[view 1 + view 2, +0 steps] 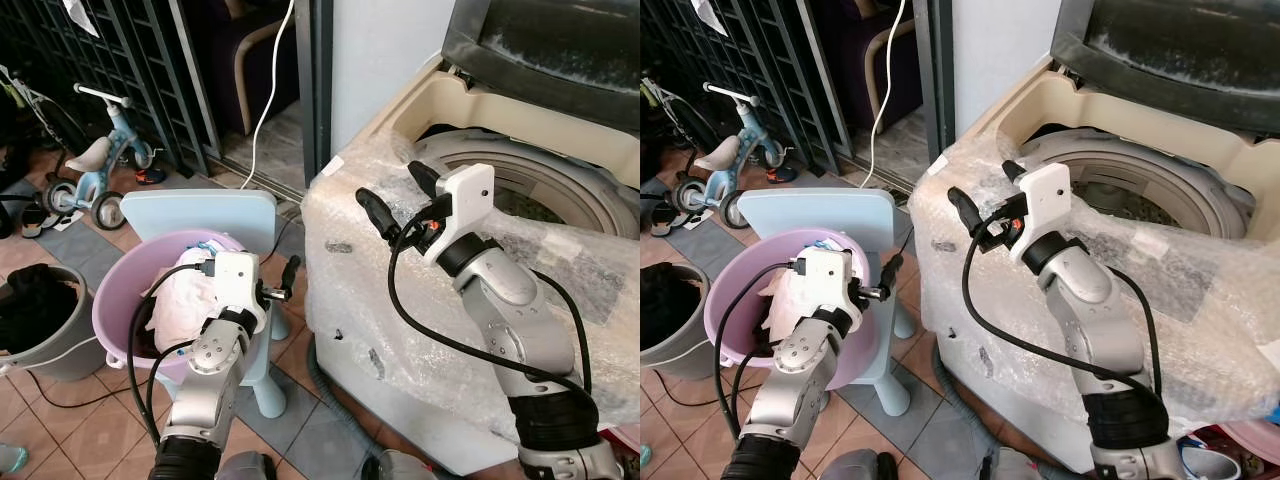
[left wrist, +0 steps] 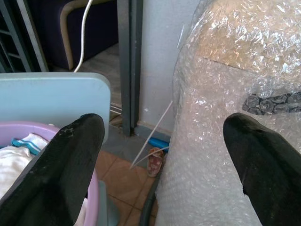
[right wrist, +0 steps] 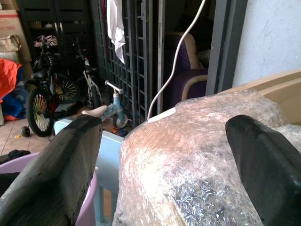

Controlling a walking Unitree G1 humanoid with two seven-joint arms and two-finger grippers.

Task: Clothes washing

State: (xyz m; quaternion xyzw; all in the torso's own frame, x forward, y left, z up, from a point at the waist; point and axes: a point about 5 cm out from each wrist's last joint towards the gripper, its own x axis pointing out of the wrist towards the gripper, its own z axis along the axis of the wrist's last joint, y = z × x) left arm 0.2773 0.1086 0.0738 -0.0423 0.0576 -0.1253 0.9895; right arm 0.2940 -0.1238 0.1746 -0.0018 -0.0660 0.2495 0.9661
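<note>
Nearest the head camera, the left arm rises from the bottom edge, and its left gripper [image 1: 283, 283] hangs in the gap between the lilac laundry basin [image 1: 112, 292] and the washing machine [image 1: 420, 330], with its two black fingers [image 2: 66, 174] spread wide apart and nothing between them. That basin sits on a pale blue plastic chair [image 1: 215, 210] and holds the clothes [image 1: 185, 290], a heap of pink and white fabric with a striped piece at the rim; the left gripper is beside the basin's edge, not touching the heap. To the right, the right arm bends up across the front of the washing machine, which is wrapped in bubble wrap [image 1: 1200, 290]. The right gripper [image 1: 397, 196] is raised over the wrapped front corner of the machine, its fingers [image 3: 61, 169] likewise held well apart and empty. Behind it the machine's lid [image 1: 560, 45] stands open, and the round drum opening [image 1: 560, 195] is exposed. On the tiled floor to the far left stands a grey bucket [image 1: 40, 320] with dark cloth inside. Farther back, a small blue tricycle [image 1: 95, 165] is parked beside a dark metal grille [image 1: 110, 60], and a white cable [image 1: 270, 90] hangs down near the doorway.
</note>
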